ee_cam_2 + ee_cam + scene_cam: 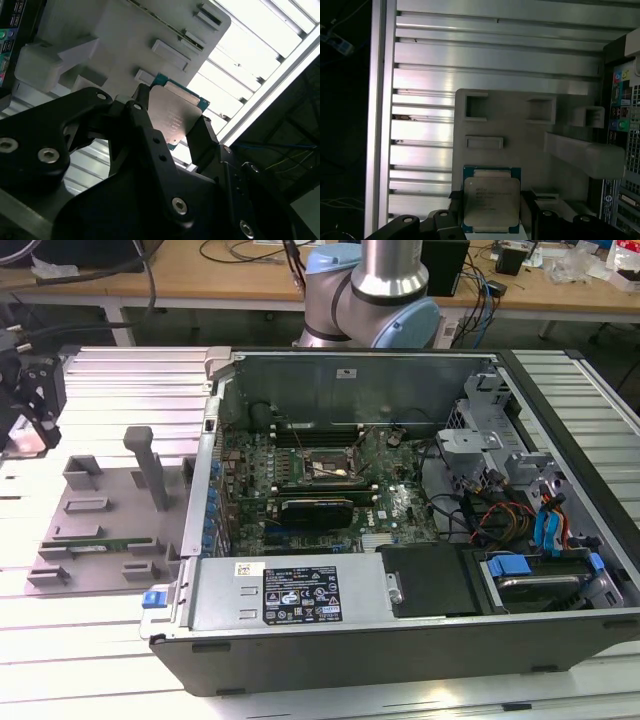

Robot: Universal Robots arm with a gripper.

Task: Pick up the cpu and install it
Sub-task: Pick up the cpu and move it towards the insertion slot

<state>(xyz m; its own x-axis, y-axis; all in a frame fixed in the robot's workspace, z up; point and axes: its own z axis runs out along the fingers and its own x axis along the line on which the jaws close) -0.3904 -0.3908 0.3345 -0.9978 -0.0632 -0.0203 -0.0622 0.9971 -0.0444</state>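
Black gripper (172, 127) fingers (202, 140) are seen closed on two opposite edges of the cpu (176, 115), held over the grey fixture tray's (530, 150) edge (well apart from the motherboard socket (325, 468)), so it could be tilted or dropped if so thin a hold is jolted.

My gripper (28, 430), closed on the cpu (175, 117), hangs over the grey fixture tray's edge at nine o'clock in the exterior view, open air around it. Toward three o'clock the grey fixture tray (115, 515) carries an upright post (149, 465), then the case wall (202, 500) rises. Over the socket (322, 468) the case is open from above; cables (500, 515) and a drive cage (472, 438) crowd its three o'clock side.
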